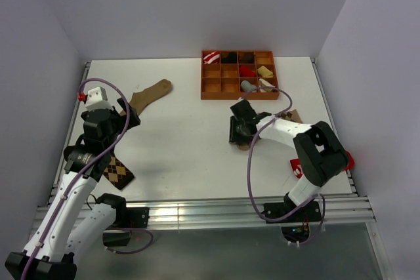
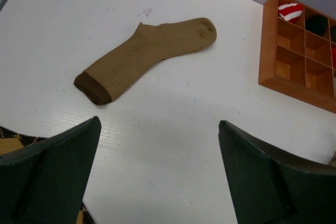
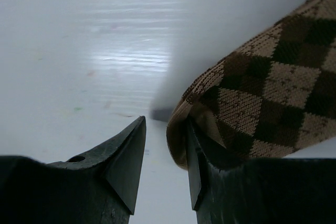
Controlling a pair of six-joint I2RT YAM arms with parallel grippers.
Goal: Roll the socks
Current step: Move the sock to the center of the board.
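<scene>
Two right gripper [image 3: 164, 124] jaws are seen partly spread, the argyle sock [image 3: 262, 103] edge laid against one, unpinched. Left gripper [image 2: 158, 121] jaws are spread wide.

Bright, even light pours down from overhead on the white table [image 1: 190, 142], with a soft grey shadow pooling beside the left arm [image 1: 72, 188]. On the right wrist view there's a pale glare streak across the top of the tabletop and the far surface is out of focus. The argyle sock [image 3: 262, 93] throws a broad, blurred shadow behind it.
</scene>
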